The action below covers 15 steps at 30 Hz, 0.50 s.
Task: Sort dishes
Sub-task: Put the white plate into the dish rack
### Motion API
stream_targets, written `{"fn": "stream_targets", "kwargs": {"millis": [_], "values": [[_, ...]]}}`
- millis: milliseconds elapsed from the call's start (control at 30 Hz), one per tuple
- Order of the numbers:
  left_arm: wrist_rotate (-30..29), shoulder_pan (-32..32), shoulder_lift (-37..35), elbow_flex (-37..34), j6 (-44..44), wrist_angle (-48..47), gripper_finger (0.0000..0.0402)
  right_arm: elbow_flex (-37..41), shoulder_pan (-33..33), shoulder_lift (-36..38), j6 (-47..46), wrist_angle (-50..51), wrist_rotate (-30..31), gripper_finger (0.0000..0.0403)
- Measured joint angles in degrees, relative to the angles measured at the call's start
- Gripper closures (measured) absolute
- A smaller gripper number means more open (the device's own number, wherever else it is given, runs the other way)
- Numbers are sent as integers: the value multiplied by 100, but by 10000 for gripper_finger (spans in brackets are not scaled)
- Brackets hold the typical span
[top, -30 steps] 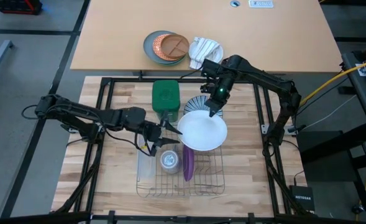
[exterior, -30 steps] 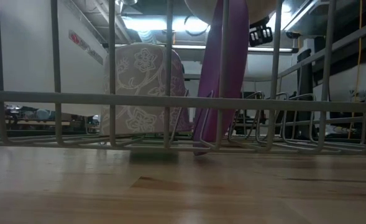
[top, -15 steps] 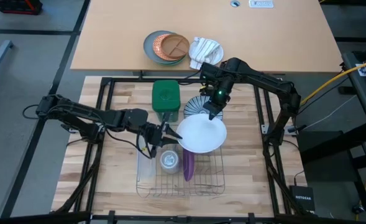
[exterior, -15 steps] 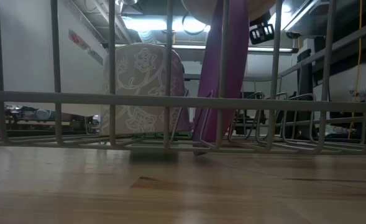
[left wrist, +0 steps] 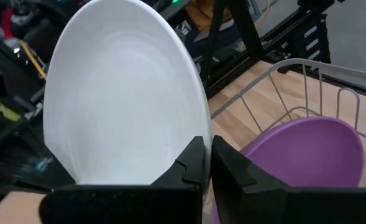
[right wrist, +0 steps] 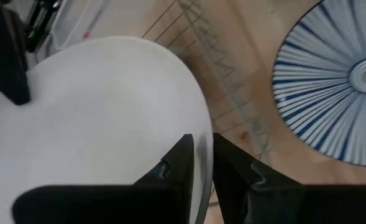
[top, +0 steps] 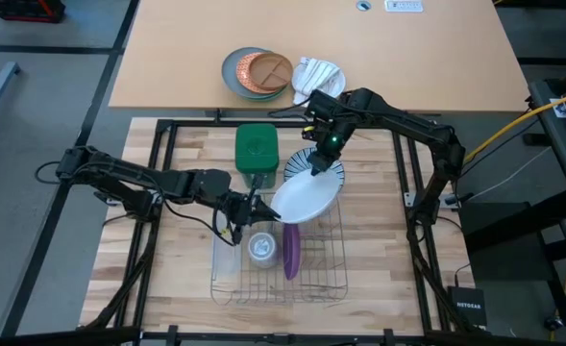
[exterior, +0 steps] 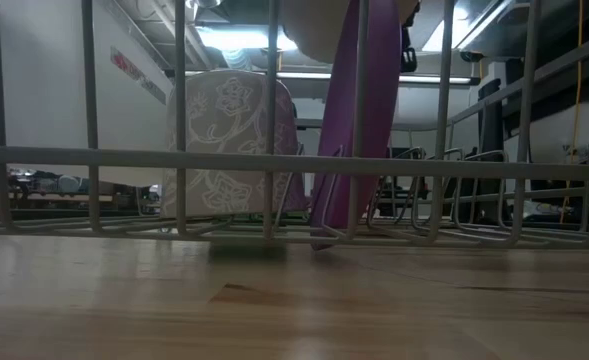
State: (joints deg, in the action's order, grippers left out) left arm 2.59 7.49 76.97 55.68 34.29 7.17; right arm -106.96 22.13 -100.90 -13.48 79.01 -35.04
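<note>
We saw the white plate (top: 305,196) held tilted above the far end of the wire rack (top: 326,279), gripped by both arms at once. The right gripper (top: 318,166) had its two fingers pinched nearly closed on the plate's far rim, and in the right wrist view the rim (right wrist: 195,118) ran down into the narrow gap between the fingers (right wrist: 170,168). The left gripper (top: 263,205) reached in from the left side and clamped the opposite rim of the same plate; the left wrist view showed the fingers (left wrist: 192,165) almost together with the plate's edge (left wrist: 189,81) rising between them.

The purple plate (top: 291,252) stood on edge in the rack, just below the white plate, and in the low view it (exterior: 359,110) leaned slightly among the wires. A patterned cup (top: 260,248) sat in the rack just beside the purple plate, on its left.

The striped plate (top: 307,160) lay flat on the worktop by the far end of the rack, partly covered by the white plate and the right gripper. A green box (top: 257,147) rested on the worktop just left of the striped plate.

On the separate table beyond the far edge of the worktop we saw a grey plate (top: 234,72) with an orange-brown divided plate (top: 266,71) on it, and a cloth (top: 317,75) close beside them.
</note>
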Motion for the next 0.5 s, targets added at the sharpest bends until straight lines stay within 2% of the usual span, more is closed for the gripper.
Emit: {"fn": "stream_targets", "kwargs": {"millis": [233,500], "values": [[-29,36,0,0,-500,-80,399,-2,-2,0,338,-27,460,328],[2,82,0,0,-966,-73,400,-2,-2,0,903,88,374,297]]}}
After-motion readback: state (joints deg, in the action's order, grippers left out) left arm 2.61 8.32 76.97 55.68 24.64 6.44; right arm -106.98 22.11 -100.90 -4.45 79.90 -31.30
